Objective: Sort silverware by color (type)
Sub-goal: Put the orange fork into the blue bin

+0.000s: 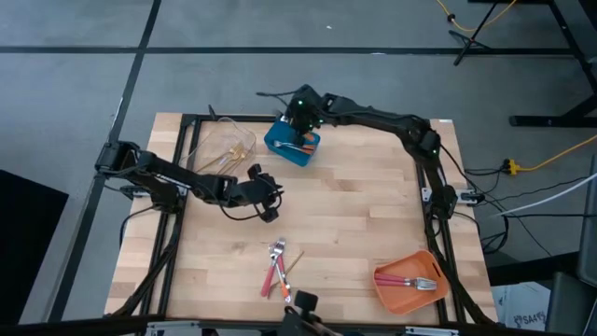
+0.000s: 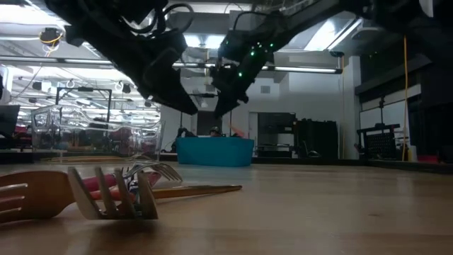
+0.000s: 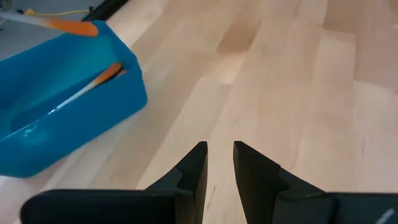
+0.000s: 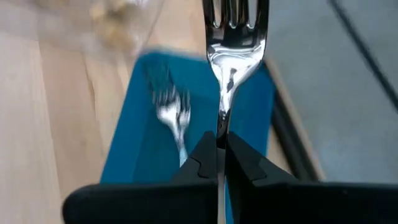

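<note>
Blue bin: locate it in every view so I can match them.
High: blue bin at the table's far edge, under the right claw.
Low: centre, far back.
Left wrist: beside the bare tabletop.
Right wrist: behind the held fork.
Shared landmark: the bin itself.

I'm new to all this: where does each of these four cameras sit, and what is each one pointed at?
High view: above, looking straight down at the table and both arms.
Low view: at tabletop height, level past forks; arms hang above.
Left wrist view: behind the left gripper, empty, facing bare wood.
Right wrist view: behind the right gripper, shut on a fork.
Shared: all four show the blue bin.
</note>
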You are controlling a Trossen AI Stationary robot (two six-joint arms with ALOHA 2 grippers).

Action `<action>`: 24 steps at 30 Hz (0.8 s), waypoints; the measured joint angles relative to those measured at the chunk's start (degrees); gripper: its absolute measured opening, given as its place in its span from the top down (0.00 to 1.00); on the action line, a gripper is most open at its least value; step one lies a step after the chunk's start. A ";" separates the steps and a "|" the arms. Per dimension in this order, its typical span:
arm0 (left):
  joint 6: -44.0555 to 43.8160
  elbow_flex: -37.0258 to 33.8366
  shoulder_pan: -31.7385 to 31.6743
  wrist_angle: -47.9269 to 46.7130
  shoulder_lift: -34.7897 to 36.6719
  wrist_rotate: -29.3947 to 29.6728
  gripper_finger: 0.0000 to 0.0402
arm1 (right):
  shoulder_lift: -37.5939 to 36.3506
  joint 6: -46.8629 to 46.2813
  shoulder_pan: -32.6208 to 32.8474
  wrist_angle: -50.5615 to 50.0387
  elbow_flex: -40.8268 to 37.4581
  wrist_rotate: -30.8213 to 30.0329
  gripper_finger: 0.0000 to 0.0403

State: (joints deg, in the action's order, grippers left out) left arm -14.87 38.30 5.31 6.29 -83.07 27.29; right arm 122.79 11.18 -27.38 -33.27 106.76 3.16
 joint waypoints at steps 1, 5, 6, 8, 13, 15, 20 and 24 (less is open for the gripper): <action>-0.02 0.00 0.31 -0.51 0.00 0.02 0.82 | 0.36 0.72 -0.02 -1.51 0.00 0.00 1.00; -0.06 0.00 1.05 -1.66 -0.07 0.11 0.82 | 1.52 4.67 -0.02 -5.24 0.00 -0.05 1.00; -0.07 0.00 1.17 -1.56 -0.07 0.17 0.82 | 1.78 5.65 -0.02 -5.40 0.01 -0.01 1.00; -0.09 0.00 1.18 -1.62 -0.07 0.17 0.82 | 2.39 7.13 -0.02 -5.88 0.02 0.00 1.00; -0.72 0.00 1.18 -1.58 -0.07 0.18 0.82 | 3.46 8.58 0.02 -5.80 0.02 -0.03 1.00; -1.54 0.00 1.18 -1.53 -0.07 0.39 0.82 | 3.57 8.61 0.02 -5.81 0.02 -0.03 1.00; -1.58 0.00 1.18 -1.54 -0.07 0.36 0.82 | 3.57 8.66 0.00 -5.18 0.02 -0.05 1.00; -1.57 0.00 1.18 -1.54 -0.07 0.33 0.82 | 3.57 8.68 0.00 -3.95 0.02 0.05 1.00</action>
State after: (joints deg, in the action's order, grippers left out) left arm -16.44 38.30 6.48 4.74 -83.13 27.63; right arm 126.37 19.86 -27.38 -37.23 106.78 3.21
